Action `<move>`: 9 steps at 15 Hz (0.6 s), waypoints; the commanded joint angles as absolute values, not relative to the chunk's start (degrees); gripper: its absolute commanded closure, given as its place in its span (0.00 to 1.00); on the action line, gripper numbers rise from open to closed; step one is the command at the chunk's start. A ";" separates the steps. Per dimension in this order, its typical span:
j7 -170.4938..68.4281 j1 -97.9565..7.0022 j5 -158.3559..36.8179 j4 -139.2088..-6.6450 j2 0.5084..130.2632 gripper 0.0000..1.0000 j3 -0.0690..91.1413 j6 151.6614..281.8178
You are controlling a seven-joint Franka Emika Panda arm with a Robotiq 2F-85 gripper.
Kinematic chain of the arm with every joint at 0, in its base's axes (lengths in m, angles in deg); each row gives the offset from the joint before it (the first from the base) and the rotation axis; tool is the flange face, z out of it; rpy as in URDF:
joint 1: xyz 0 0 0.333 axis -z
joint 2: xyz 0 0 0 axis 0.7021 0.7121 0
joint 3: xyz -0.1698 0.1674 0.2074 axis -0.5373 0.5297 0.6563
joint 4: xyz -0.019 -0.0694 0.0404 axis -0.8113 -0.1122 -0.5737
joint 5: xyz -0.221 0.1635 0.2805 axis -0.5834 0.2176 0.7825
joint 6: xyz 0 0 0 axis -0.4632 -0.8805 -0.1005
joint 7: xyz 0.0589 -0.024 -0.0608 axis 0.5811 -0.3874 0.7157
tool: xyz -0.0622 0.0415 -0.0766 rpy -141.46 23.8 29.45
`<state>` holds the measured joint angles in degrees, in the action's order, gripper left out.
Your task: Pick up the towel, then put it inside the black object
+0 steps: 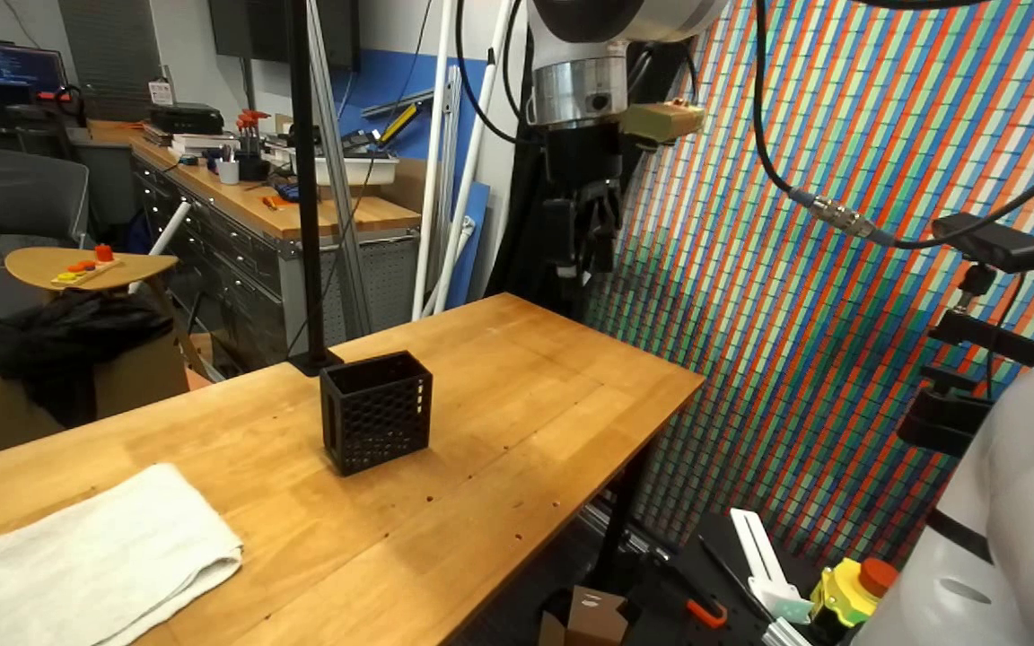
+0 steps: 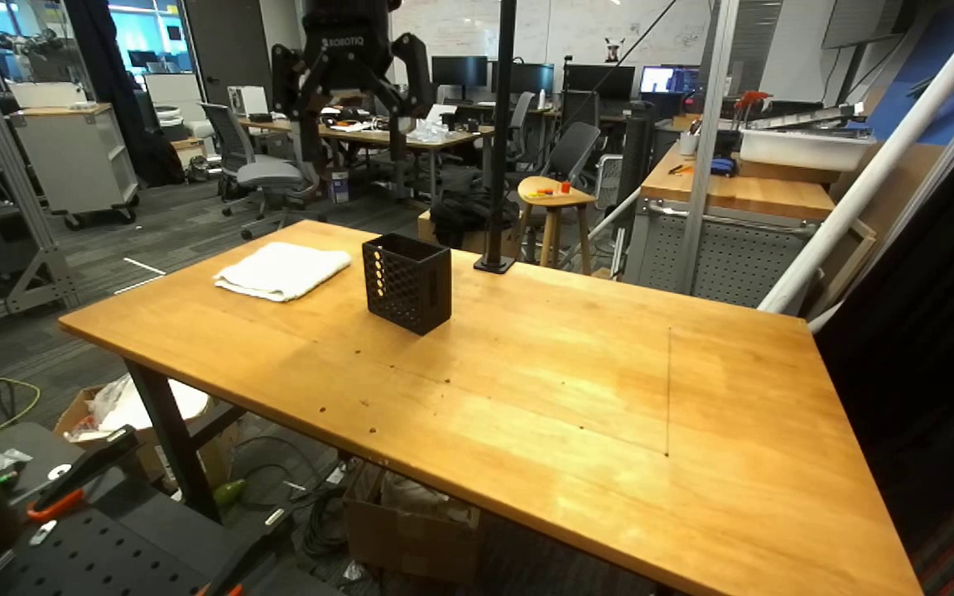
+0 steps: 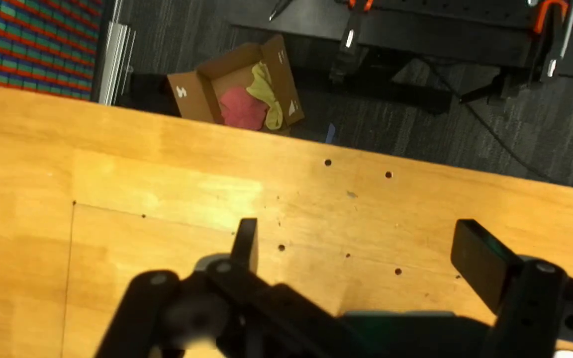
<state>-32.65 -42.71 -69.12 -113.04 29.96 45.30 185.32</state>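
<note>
Lying folded on the wooden table (image 1: 499,484), the white towel (image 1: 91,561) is seen in an exterior view apart from the black mesh basket (image 1: 378,417), which stands upright near the foot of a black pole (image 1: 305,179). In an exterior view, I see the gripper (image 2: 354,151) hanging raised — jaws spread wide apart. In the wrist view, its parted fingers (image 3: 485,266) show over the wood, while past the table's edge a cardboard box (image 3: 187,94) sits below.
</note>
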 commanded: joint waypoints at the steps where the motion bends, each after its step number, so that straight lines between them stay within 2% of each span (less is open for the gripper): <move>1: -36.78 -44.92 -69.26 -110.91 33.46 0.00 48.55 191.48; 9: -49.68 -49.60 -71.09 -101.26 46.98 0.00 56.70 199.56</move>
